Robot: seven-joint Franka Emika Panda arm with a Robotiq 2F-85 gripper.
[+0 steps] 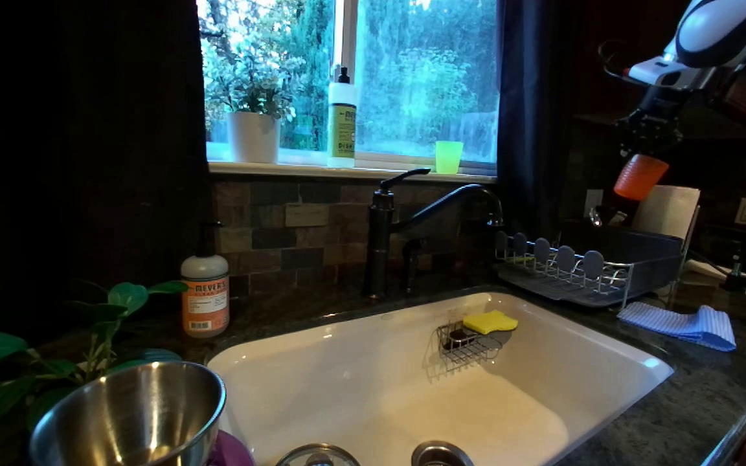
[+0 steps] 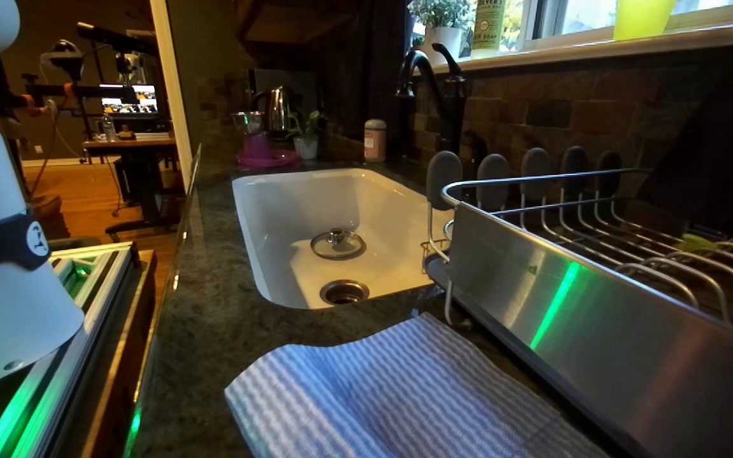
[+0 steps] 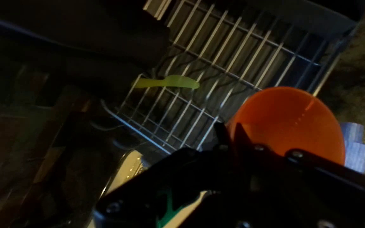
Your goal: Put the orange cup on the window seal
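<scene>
The orange cup [image 1: 640, 177] is held in the air above the dish rack, slightly tilted, in an exterior view. My gripper [image 1: 646, 147] is above it, shut on its wall. In the wrist view the fingertips [image 3: 231, 131] pinch the rim of the orange cup [image 3: 291, 122], one finger inside and one outside. The cup's mouth faces the wrist camera. The window seal [image 1: 305, 171] runs under the bright window, left of the gripper and cup; it also shows in an exterior view [image 2: 570, 53]. The gripper and orange cup are out of view there.
On the seal stand a green cup [image 1: 449, 157] at the right end, a soap bottle [image 1: 342, 129] and a potted plant [image 1: 253, 137]. A dark curtain [image 1: 531, 129] hangs between cup and window. The faucet [image 1: 379, 239] rises before the seal. The dish rack [image 2: 532, 299] stands below.
</scene>
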